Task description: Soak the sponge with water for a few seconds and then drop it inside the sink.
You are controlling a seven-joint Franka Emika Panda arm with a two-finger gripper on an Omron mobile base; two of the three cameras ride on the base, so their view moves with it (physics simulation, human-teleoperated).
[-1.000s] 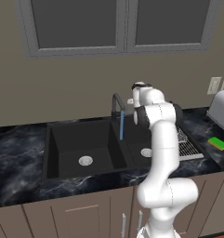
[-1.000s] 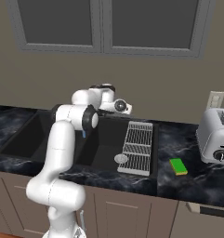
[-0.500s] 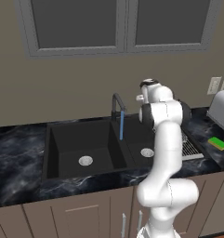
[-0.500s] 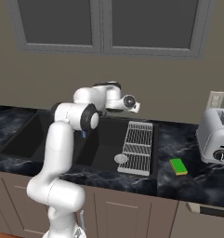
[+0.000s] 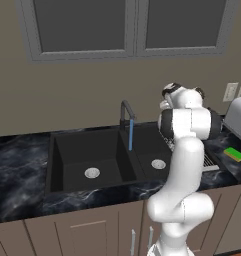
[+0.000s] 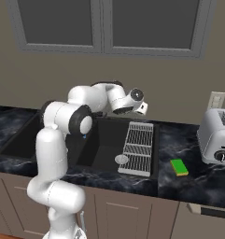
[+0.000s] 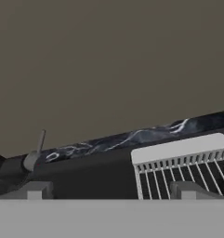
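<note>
Gripper (image 7: 111,190) was spread wide and empty, held up over the back of the sink (image 6: 104,154) near the drying rack (image 6: 138,147). Water (image 5: 130,135) ran from the faucet (image 5: 125,112). Sponge (image 6: 179,166) lay on the counter (image 6: 198,179) right of the rack, beside the toaster (image 6: 218,136).

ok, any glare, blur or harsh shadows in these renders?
Left base view: flat, even light, matte sink without glare, water crisp. Right base view: soft, sponge casts barely any shadow. Hand view: drying rack slightly soft, wall featureless.
</note>
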